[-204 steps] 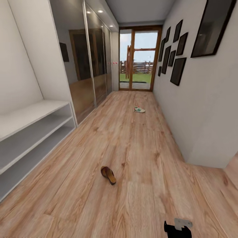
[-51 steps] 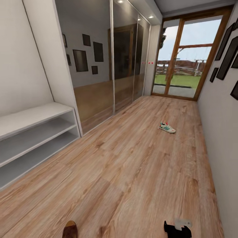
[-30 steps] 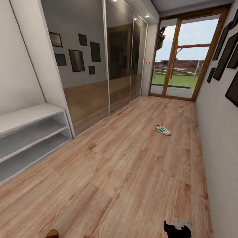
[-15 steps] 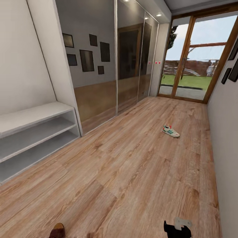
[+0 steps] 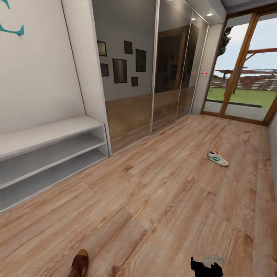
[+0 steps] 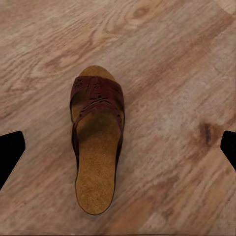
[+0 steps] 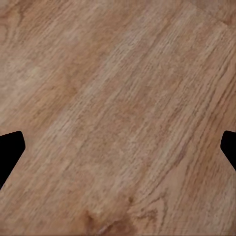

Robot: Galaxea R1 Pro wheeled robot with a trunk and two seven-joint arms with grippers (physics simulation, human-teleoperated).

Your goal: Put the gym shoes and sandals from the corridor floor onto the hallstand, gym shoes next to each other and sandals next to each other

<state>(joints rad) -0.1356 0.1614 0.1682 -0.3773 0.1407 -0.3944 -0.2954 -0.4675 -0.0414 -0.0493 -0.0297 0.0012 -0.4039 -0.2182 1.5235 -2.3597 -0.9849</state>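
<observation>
The left end effector (image 6: pixel 118 147) hangs over a sandal (image 6: pixel 96 140) with its fingers spread wide to either side, apparently lining up a grasp; that sandal (image 5: pixel 79 264) lies on the corridor floor (image 5: pixel 161 200) at 6 o'clock. One gym shoe (image 5: pixel 217 157) lies at 2 o'clock, well apart. The hallstand (image 5: pixel 50 154) at 9 o'clock carries no shoes; the right end effector (image 7: pixel 118 147), also wide, holds nothing.

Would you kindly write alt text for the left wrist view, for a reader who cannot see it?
A single dark-brown sandal with a tan footbed lies flat on the wood-grain corridor floor, seen from directly above. The left gripper hangs over it with its jaws spread wide to either side of the sandal, touching nothing.
</observation>
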